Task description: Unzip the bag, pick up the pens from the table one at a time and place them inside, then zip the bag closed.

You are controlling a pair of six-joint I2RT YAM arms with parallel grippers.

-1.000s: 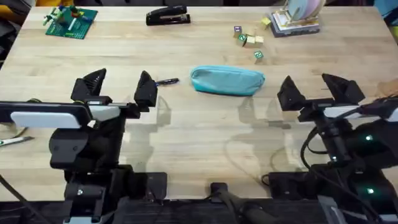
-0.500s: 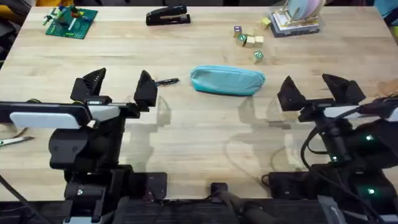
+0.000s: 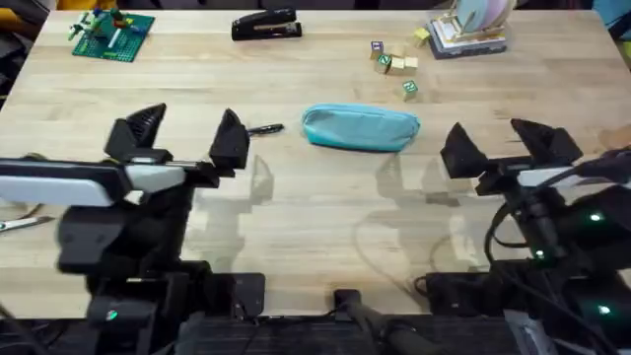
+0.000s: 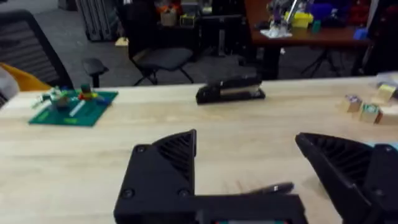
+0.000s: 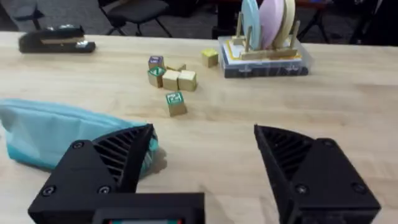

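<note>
The teal bag (image 3: 360, 128) lies zipped on the counter (image 3: 315, 207), a pen (image 3: 266, 129) just beside it, between the left gripper (image 3: 182, 138) and right gripper (image 3: 503, 143), both spread apart.

The table (image 3: 315, 207) is pale wood with visible grain and a smooth, faintly satin finish. The bag (image 3: 360, 128) is soft teal cloth, matt and slightly creased. Both pincers, left pincer (image 3: 187, 138) and right pincer (image 3: 508, 148), look like matt black plastic, ribbed inside. The stapler (image 3: 266, 26) is glossy black.
</note>
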